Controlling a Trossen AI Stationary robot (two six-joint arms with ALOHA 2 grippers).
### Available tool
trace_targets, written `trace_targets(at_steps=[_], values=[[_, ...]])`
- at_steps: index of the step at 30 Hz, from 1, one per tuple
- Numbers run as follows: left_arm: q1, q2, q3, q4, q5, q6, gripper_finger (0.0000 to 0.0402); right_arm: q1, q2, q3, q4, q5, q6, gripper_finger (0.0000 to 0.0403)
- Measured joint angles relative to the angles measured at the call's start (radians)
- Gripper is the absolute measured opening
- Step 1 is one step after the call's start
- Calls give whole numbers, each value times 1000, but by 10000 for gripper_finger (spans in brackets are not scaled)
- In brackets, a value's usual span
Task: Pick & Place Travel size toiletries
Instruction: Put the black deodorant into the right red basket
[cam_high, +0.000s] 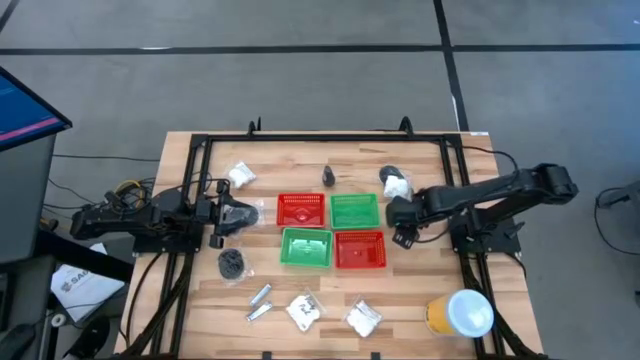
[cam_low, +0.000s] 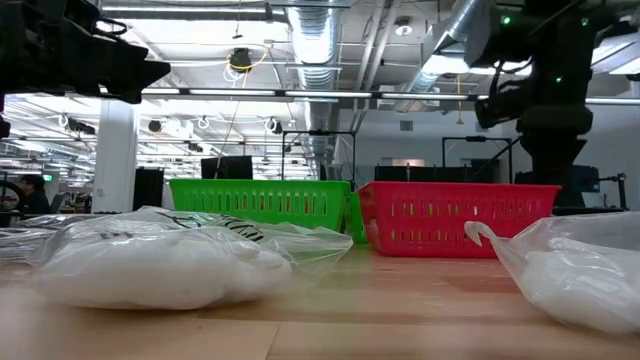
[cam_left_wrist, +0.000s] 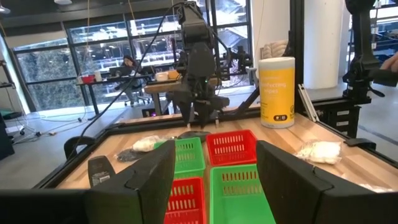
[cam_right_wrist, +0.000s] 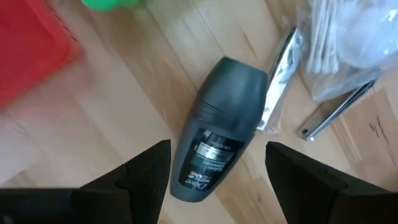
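My right gripper (cam_high: 400, 216) (cam_right_wrist: 217, 158) hangs open just right of the four baskets, pointing down. A dark oblong mini bottle (cam_right_wrist: 217, 146) lies flat on the wood below, between its spread fingers and untouched. A thin silver tube (cam_right_wrist: 278, 74) and a clear crinkly packet (cam_right_wrist: 339, 46) lie beside the bottle. My left gripper (cam_high: 235, 215) (cam_left_wrist: 214, 152) waits open and empty left of the baskets. White packets (cam_high: 241, 175) (cam_high: 397, 185) (cam_high: 305, 312) (cam_high: 363, 319), silver tubes (cam_high: 260, 302), a black coiled piece (cam_high: 232, 264) and another dark bottle (cam_high: 329, 177) lie loose on the table.
Two red baskets (cam_high: 301, 209) (cam_high: 360, 249) and two green baskets (cam_high: 355, 211) (cam_high: 306, 248) sit in a square at the table's middle. A yellow tub with a white lid (cam_high: 460, 313) stands at the near right corner. A black frame rims the table.
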Motion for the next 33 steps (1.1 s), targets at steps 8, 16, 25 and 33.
trace_targets(at_steps=[8, 16, 25, 33], values=[[0, 8, 0, 7, 0, 0, 213, 0, 83, 0, 28, 2, -25, 249], [0, 8, 0, 8, 0, 0, 213, -1, 179, 0, 76, 4, -66, 249], [0, 8, 0, 11, 0, 0, 213, -22, 299, 6, 127, 7, -142, 249], [0, 10, 0, 13, 0, 0, 213, -18, 297, 3, 143, 19, -160, 246]])
